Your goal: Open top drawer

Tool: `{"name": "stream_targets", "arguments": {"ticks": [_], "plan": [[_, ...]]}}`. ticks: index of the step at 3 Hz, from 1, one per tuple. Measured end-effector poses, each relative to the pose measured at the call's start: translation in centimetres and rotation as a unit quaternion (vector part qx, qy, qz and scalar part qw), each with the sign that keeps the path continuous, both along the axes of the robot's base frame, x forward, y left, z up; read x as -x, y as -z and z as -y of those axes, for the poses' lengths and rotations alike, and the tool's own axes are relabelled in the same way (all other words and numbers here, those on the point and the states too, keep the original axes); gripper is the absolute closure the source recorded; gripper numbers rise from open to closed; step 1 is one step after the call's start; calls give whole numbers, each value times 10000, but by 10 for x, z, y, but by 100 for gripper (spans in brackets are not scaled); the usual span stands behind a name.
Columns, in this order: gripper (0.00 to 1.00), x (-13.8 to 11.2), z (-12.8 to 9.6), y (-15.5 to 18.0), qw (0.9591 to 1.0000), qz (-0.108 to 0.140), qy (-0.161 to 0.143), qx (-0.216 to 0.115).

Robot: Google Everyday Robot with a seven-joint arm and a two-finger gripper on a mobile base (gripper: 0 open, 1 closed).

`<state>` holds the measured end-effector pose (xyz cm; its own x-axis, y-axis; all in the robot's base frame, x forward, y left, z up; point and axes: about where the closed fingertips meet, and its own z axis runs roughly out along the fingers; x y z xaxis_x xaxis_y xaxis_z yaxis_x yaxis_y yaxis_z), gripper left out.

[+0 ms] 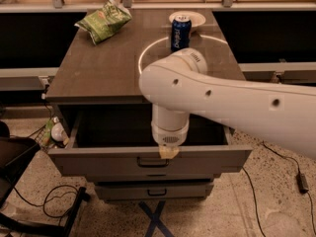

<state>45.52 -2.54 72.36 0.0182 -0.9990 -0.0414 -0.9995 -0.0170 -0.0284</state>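
The top drawer's point(98, 161) front edge lies right under the hand point(169, 153), which is lifting away from the pulled-out drawer. Whether the hand is open or closed, I cannot tell.

Lab, floor cables point(251, 191), taped cross point(155, 219), pincer point(169, 152) at top drawer point(98, 162)

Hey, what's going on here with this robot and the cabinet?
A robot's white arm reaches down, and its hand sits at the upper front edge of the wide grey top drawer, just above the small dark pull handle. That drawer stands pulled well out, its deep box exposed, while a smaller grey drawer below is shut. A blue soda can and a green snack bag rest on the dark cabinet top.
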Motion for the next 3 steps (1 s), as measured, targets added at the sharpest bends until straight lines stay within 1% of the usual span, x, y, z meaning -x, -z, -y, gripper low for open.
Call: {"name": "stream_targets", "arguments": {"ticks": [1, 2, 3], "plan": [[100, 0, 30, -49, 9993, 319, 178, 48], [100, -4, 50, -72, 9980, 536, 317, 83], [100, -8, 65, -78, 9959, 804, 376, 160]]}}
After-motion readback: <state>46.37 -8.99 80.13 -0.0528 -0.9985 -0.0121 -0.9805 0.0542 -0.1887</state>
